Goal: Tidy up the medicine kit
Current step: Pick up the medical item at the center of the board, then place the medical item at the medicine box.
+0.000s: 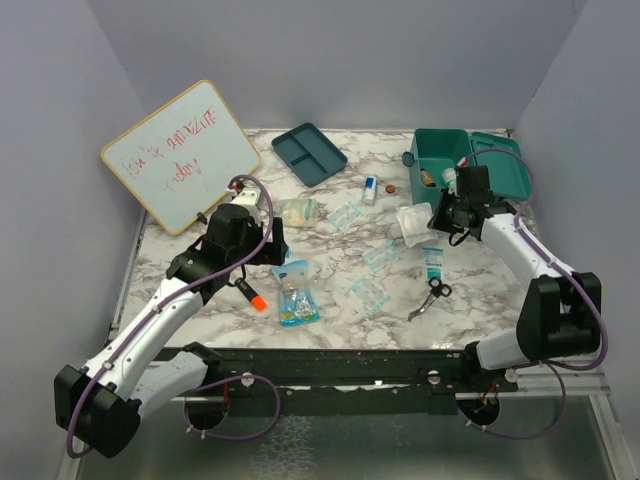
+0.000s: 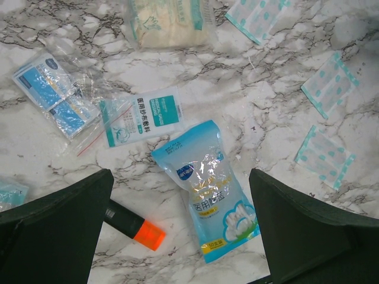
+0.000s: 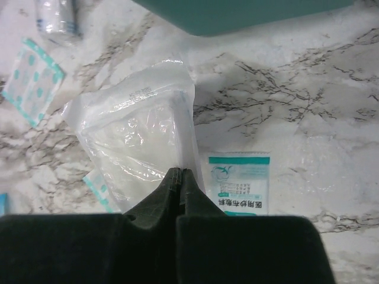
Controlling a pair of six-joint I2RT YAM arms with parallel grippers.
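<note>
The teal medicine kit stands open at the back right with its lid laid back; a strip of its wall shows in the right wrist view. My right gripper is just in front of it, shut on the edge of a clear plastic bag of white dressing. My left gripper is open and empty above a blue cotton-swab pouch. An orange-capped black marker lies by its left finger.
A whiteboard leans at the back left and a flat teal divided tray lies at the back. Gauze packets, plasters, a cream packet, a small bottle and scissors lie scattered.
</note>
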